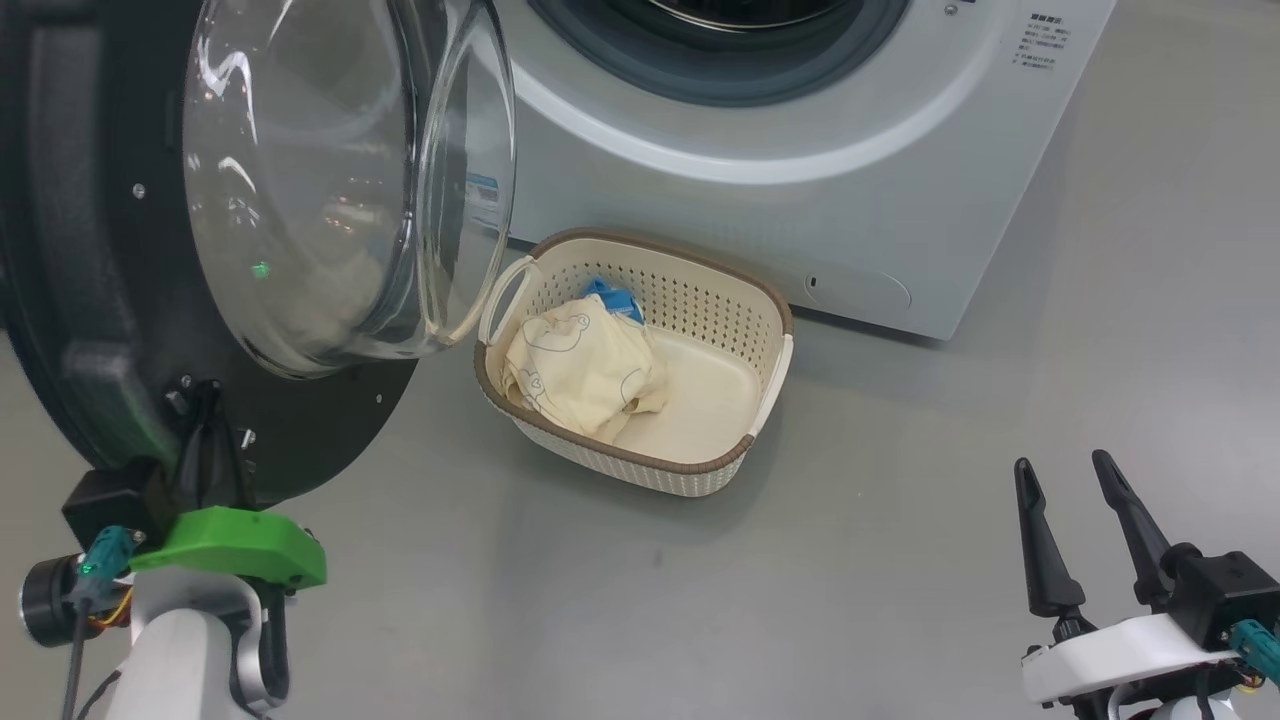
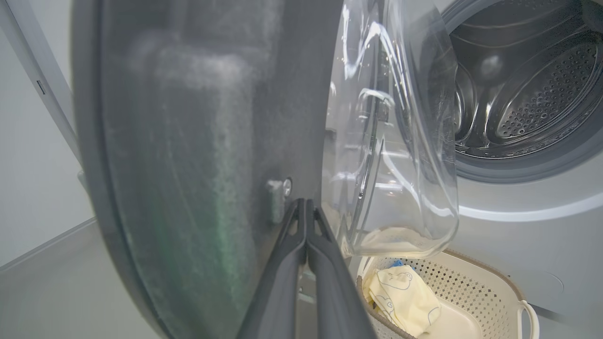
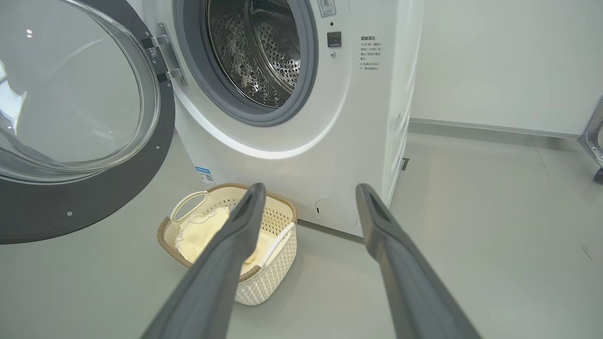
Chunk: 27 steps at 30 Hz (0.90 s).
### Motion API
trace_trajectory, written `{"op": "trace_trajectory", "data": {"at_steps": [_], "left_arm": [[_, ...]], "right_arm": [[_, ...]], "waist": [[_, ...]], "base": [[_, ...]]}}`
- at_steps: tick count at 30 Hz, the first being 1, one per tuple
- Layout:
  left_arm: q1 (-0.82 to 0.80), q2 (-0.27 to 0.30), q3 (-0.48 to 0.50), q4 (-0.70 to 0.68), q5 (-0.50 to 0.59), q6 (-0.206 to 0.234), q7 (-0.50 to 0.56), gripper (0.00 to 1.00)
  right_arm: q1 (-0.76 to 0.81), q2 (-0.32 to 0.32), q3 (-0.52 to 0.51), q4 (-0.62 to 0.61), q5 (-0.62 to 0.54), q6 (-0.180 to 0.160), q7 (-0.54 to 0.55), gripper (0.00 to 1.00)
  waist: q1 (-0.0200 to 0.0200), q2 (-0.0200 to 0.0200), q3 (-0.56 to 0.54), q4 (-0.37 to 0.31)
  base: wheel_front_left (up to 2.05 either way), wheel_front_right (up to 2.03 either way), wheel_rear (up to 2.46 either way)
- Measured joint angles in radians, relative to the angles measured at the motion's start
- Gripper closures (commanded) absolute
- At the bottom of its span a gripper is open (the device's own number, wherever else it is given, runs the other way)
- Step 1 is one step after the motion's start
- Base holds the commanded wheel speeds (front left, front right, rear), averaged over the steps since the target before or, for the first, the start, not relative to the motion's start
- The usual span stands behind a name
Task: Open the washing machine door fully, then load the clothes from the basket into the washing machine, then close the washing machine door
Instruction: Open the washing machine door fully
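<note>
The washing machine door (image 1: 300, 200) stands open beside the basket (image 1: 762, 330), where the clothes (image 1: 580, 370) lie bunched before the washing machine (image 1: 800, 200). The left gripper (image 1: 205, 405), fingers together, rests against the door's black rim. The right gripper (image 1: 1061, 462) hangs spread, well apart.

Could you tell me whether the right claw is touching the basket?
Apart. The head view shows bare grey floor between the right claw and the basket.

Bright, soft, even light with no hard shadows. The basket (image 1: 640, 457) throws only a faint shadow on the floor (image 1: 900, 560) beside it. Above the basket, white glare streaks the glass of the washing machine door (image 1: 300, 170). In the left wrist view the door's black rim is blurred and hazy.
</note>
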Motion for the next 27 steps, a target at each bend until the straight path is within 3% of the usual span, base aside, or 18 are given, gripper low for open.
{"op": "trace_trajectory", "data": {"at_steps": [17, 27], "left_arm": [[-0.098, 0.022, 0.195, 0.077, -0.002, 0.0, -0.02, 1.0], [-0.168, 0.051, 0.252, 0.138, -0.005, 0.0, -0.024, 1.0]], "right_arm": [[-0.044, -0.038, -0.019, -0.021, 0.0, 0.006, 0.0, 0.0], [-0.068, -0.044, -0.026, -0.022, 0.0, 0.007, 0.0, 0.0]], "waist": [[0.0001, 0.0, 0.087, -0.037], [0.0001, 0.0, 0.124, -0.051]], "base": [[0.0, 0.0, 0.0], [0.0, 0.0, 0.0]]}}
